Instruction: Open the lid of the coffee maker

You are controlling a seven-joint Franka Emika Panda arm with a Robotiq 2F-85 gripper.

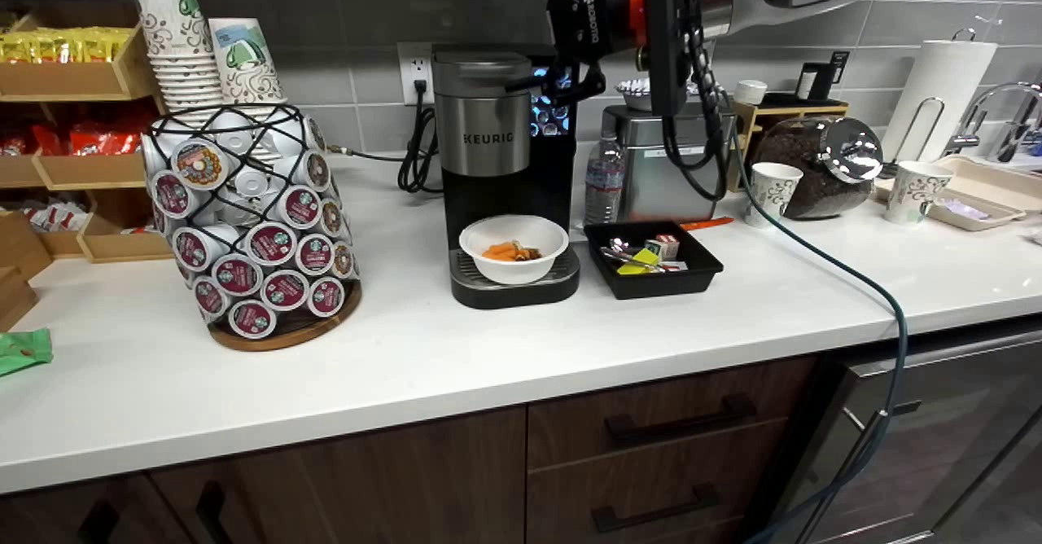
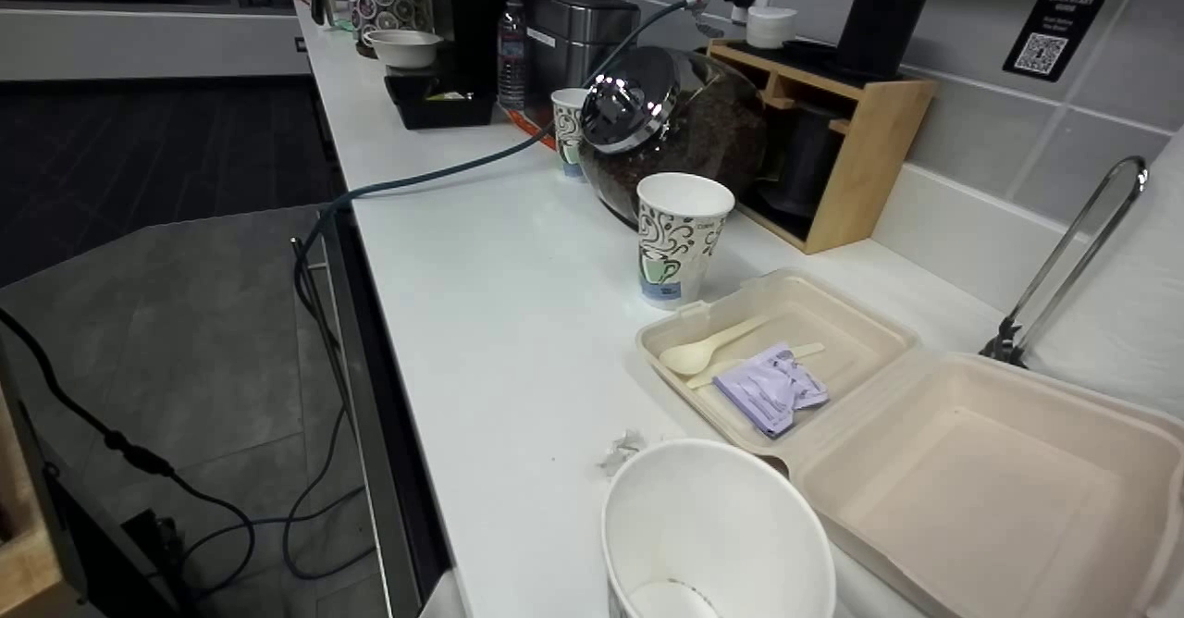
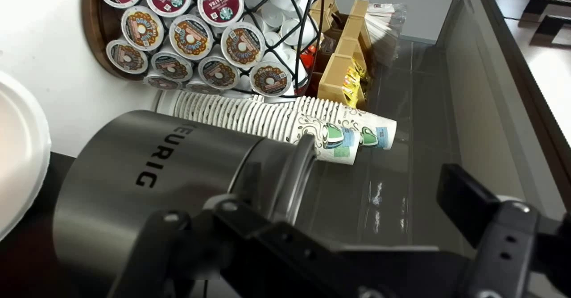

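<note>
The coffee maker (image 1: 487,137), black with a silver KEURIG front, stands upright on the counter. It also shows in the wrist view (image 3: 147,177), and its lower part at the top of an exterior view (image 2: 495,7). Its dark rounded lid (image 1: 482,72) is down; the lid also shows in the wrist view (image 3: 279,173). My gripper (image 1: 503,37) is open and empty, at the machine's top right. One finger is above the lid's height, the other beside the lid's side. In the wrist view my gripper (image 3: 352,200) has one finger overlapping the lid; contact cannot be told.
A white bowl (image 1: 513,275) with orange pieces sits on the drip tray. A black tray (image 1: 659,285), water bottle (image 1: 604,182) and silver machine (image 1: 672,173) stand to the right. A pod basket (image 1: 269,243) and stacked cups (image 1: 186,80) stand left. The tiled wall (image 1: 374,6) is behind.
</note>
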